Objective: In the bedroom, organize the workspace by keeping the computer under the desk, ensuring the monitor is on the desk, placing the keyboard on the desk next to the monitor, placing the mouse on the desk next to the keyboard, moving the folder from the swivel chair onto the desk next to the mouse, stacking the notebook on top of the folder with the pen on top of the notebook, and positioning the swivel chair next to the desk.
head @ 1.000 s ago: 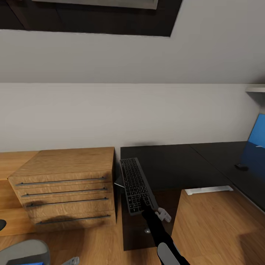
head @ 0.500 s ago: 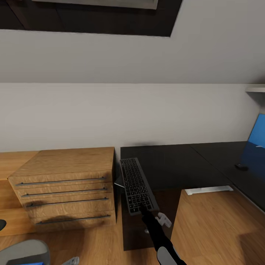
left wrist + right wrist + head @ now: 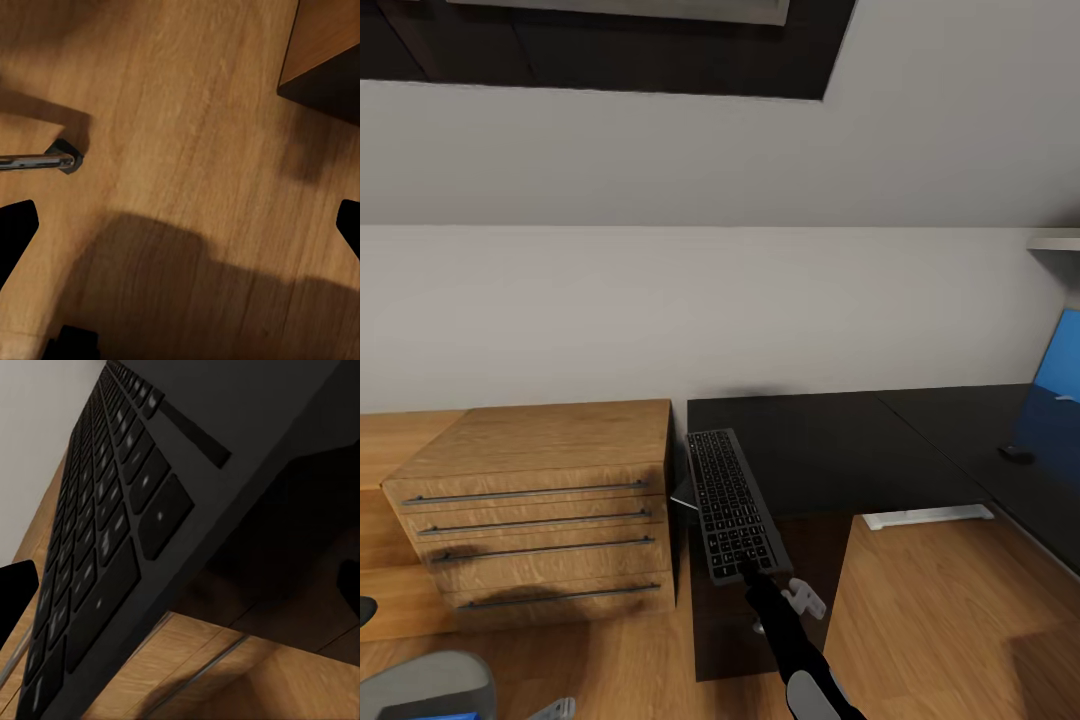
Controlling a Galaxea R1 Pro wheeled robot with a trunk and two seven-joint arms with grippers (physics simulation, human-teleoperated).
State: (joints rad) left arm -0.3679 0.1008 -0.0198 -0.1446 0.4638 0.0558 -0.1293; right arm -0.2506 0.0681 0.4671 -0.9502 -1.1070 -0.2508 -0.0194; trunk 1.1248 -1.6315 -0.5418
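Keyboard near end sits just beyond the spread right jaws.

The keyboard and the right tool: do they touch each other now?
Cannot tell. In the head view the right tool overlaps the near end of the keyboard, but neither contact nor a gap is plain.

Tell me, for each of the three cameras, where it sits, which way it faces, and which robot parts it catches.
Head view: high on the robot, looking forward and down at the desk, the wooden drawer cabinet and the keyboard; the right arm reaches to the keyboard's near end.
Left wrist view: on the left arm, facing down at the wooden floor; dark fingertips at both edges.
Right wrist view: on the right arm, close against the keyboard.
Shared: head and right wrist views both show the keyboard.
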